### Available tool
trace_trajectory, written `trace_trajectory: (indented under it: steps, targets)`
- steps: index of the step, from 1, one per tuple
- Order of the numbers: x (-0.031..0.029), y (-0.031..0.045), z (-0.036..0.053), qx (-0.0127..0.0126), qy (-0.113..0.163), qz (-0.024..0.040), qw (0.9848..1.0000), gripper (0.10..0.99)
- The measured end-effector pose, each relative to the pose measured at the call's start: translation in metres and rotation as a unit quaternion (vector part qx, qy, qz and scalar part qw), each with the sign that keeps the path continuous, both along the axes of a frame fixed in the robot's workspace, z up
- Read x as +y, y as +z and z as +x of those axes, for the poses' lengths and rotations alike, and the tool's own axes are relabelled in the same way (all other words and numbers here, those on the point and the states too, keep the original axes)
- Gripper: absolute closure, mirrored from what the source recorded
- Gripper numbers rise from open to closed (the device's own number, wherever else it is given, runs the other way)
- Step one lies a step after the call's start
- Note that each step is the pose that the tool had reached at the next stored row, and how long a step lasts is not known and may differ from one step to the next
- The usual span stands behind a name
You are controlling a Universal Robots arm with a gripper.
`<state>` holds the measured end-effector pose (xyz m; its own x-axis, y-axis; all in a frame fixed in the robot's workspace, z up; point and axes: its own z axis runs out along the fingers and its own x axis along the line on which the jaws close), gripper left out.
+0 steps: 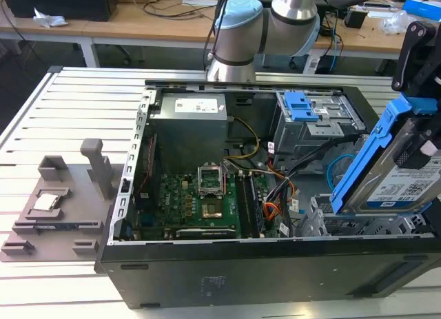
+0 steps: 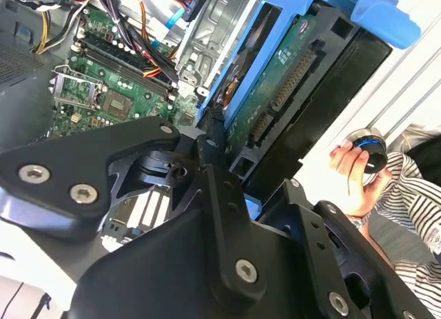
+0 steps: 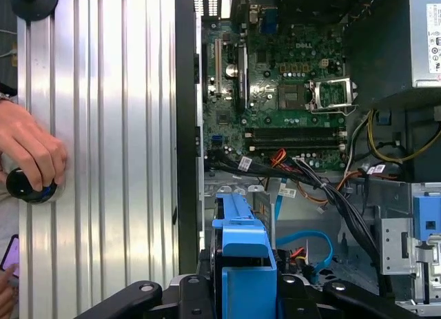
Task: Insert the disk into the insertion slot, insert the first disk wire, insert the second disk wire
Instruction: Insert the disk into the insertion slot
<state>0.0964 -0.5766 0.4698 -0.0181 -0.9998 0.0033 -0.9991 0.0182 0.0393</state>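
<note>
Disk (image 1: 389, 171) not yet inserted.
Gripper (image 3: 244, 298) closed on it; it hangs tilted just above the insertion slot (image 1: 331, 222).

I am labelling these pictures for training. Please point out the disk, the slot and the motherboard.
disk (image 1: 406, 188): exterior view, on its label.
slot (image 1: 313, 219): exterior view, on its perforated wall.
motherboard (image 1: 179, 195): exterior view, on the green board.
</note>
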Motion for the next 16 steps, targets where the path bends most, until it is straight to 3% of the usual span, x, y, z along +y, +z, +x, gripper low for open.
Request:
trace_trajectory:
  steps: [16]
  targets:
    - [0.0003, -0.0090, -0.0063, 0.0000, 0.000, 0.0000, 1.0000, 0.725]
